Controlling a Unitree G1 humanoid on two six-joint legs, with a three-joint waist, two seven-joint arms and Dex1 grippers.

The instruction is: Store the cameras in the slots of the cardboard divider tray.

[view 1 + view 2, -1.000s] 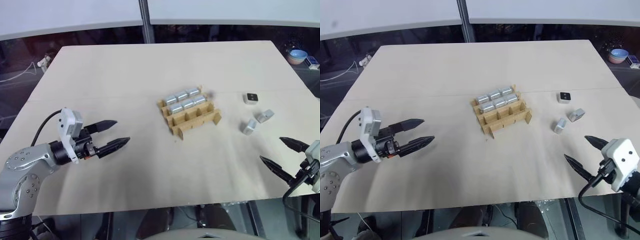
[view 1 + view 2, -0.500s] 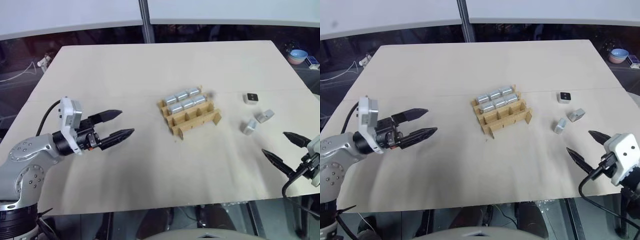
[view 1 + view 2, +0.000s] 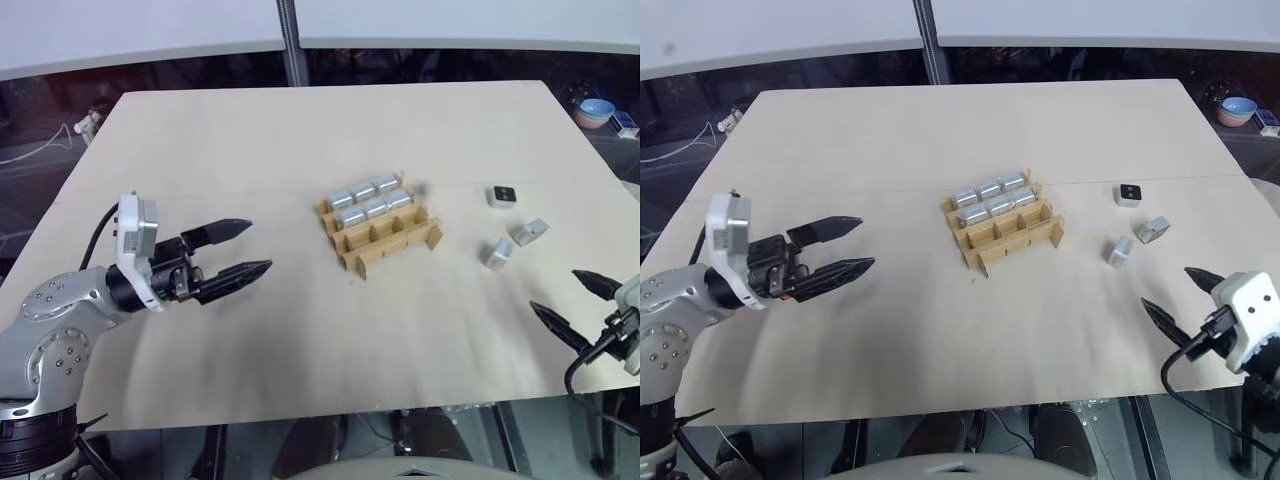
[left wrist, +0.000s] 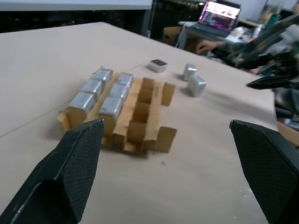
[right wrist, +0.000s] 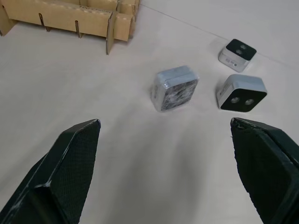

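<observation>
Nearest you, the left claw (image 3: 240, 248) and right claw (image 3: 572, 298) both gape wide, holding nothing, above the smooth pale table (image 3: 300, 140). Mid-table stands the brown corrugated-cardboard divider tray (image 3: 380, 232), six silver-grey boxy cameras (image 3: 372, 200) slotted in its far rows. Three loose cameras (image 3: 515, 235) lie right. No legible markings.

Right gripper (image 3: 588, 305) runs off the picture's edge at the tabletop's (image 3: 300, 150) near right corner; its wrist is cut away.
</observation>
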